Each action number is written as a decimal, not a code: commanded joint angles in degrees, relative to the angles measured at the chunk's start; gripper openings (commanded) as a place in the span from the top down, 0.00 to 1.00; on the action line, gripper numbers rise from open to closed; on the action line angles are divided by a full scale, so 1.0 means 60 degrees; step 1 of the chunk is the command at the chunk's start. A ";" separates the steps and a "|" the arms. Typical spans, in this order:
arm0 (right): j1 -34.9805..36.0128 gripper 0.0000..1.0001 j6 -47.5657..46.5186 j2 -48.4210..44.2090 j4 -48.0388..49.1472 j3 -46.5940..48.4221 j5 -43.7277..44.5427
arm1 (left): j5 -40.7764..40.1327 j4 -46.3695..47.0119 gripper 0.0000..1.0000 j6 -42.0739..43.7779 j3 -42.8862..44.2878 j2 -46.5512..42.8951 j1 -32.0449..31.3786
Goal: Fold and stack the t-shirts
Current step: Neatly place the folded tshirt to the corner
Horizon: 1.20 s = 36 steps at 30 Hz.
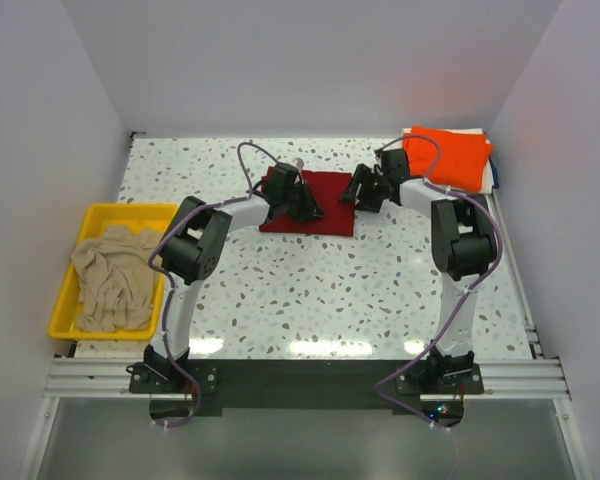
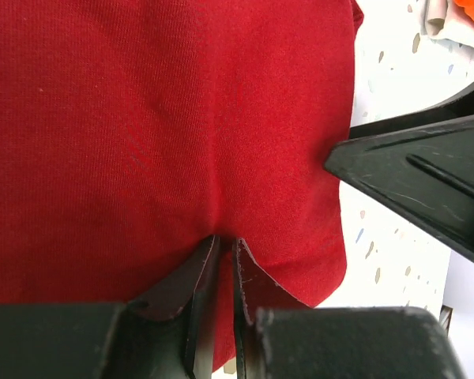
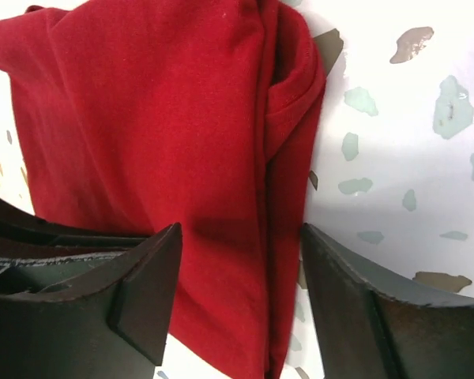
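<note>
Red tee [image 1: 332,212] lies folded, mid-back of desk [image 1: 330,290]. L gripper [image 2: 225,253] narrow, pinching a pucker of its cloth. R gripper [image 3: 241,260] wide, straddling the folded edge, no grip. Cloth soft, light, limp; prob. sags if lifted at one pt, so take both fold corners.

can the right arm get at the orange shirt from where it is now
Probably yes: the orange t-shirt lies close beside that arm, and the right gripper is open, only straddling an edge of the dark red t-shirt, not gripping it.
</note>
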 commanded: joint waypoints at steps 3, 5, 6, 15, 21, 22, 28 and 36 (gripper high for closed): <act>0.0311 0.44 -0.0042 0.0602 -0.0346 0.0550 0.0848 | -0.0251 -0.0652 0.83 0.0348 0.0223 0.0071 -0.0094; 0.0385 0.49 0.0045 0.0647 -0.0376 0.0609 0.1038 | -0.0237 -0.0754 0.83 0.0334 0.0340 0.0041 -0.0094; 0.0400 0.55 0.0089 0.0690 -0.0405 0.0638 0.1111 | -0.0237 -0.0784 0.84 0.0319 0.0370 -0.0002 -0.0094; 0.0546 1.00 -0.0216 0.1042 -0.1253 0.1296 0.1974 | -0.0733 -0.2508 0.83 0.0860 0.1131 -0.1244 -0.0079; 0.0532 1.00 -0.1108 0.0881 -0.2791 0.2482 0.3483 | -0.1583 -0.3916 0.81 0.1943 0.0563 -0.3296 -0.0050; 0.0532 1.00 -0.1285 0.0939 -0.3083 0.3093 0.3761 | -0.1787 -0.4151 0.81 0.2046 0.0502 -0.3516 -0.0035; 0.0532 1.00 -0.2648 0.1350 -0.4827 0.5131 0.5824 | -0.2460 -0.5411 0.80 0.3026 -0.0391 -0.5070 -0.0006; 0.0546 1.00 -0.4682 0.2433 -0.6132 0.8340 0.7951 | -0.3297 -0.6232 0.80 0.4346 -0.1898 -0.6623 0.0023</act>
